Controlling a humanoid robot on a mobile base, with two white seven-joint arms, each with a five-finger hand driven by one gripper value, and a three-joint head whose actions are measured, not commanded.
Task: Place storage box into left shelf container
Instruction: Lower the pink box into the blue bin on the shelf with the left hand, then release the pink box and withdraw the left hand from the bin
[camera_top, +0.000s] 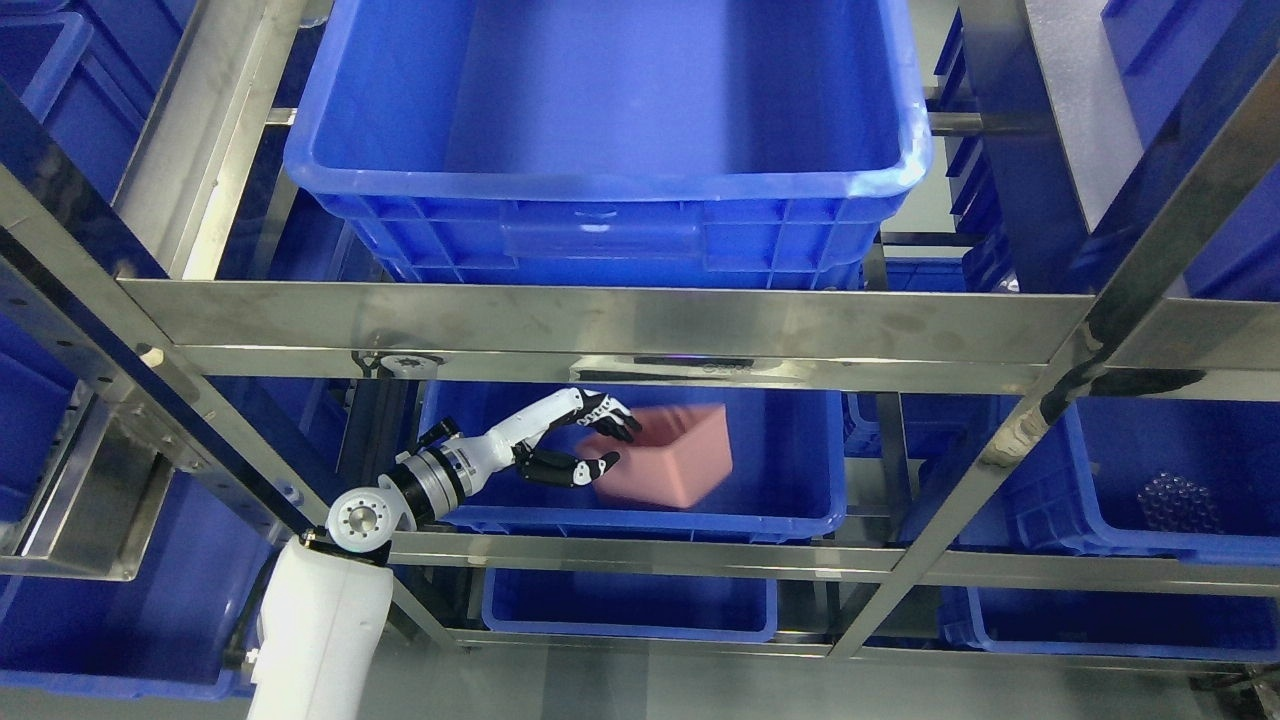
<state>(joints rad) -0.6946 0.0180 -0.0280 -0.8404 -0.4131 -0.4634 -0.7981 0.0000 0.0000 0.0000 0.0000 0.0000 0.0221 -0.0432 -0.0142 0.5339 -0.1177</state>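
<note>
Motion blur smears the pink storage box inside the middle-shelf blue bin; left hand fingers spread at its near edge, contact honestly unclear, steel rail hiding the bin's back.

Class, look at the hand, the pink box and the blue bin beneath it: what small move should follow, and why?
Probably draw back. The left hand has opened around the pink storage box at its near edge, tilted and blurred, already over the middle-shelf blue container, so drawing the hand back should leave it inside.
</note>
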